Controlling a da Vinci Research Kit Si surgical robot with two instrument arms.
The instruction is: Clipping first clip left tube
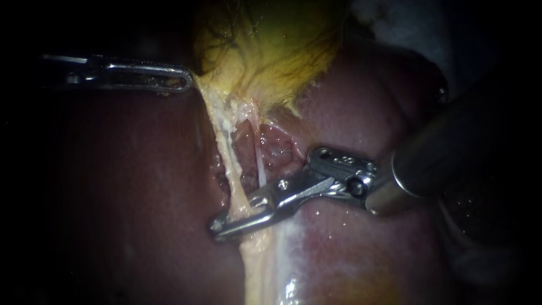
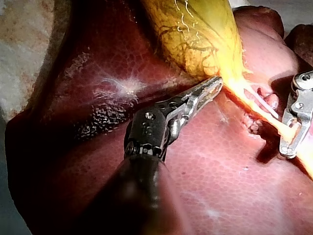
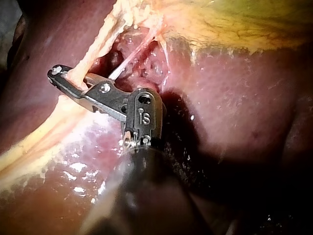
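Closest to the lens, the right instrument (image 1: pixel 228 221) has its hand narrowed onto the left tube (image 1: pixel 224 144), both jaws touching it near its lower end. No seated clip shows on the tube, so I'd judge the squeeze under way, with release and withdrawal left. A thinner white tube (image 1: pixel 261 169) runs just beside it, awkwardly near. At the tube's upper end the left instrument (image 1: pixel 183 79) has its hand gripping the gallbladder (image 1: pixel 276 51). Liver (image 1: pixel 124 186) lies around the tube.

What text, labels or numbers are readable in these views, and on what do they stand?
Right instrument, on the housing behind its tip: one stamped mark, reading "IS".
Left instrument: no text visible.
Liver and gallbladder: no text.
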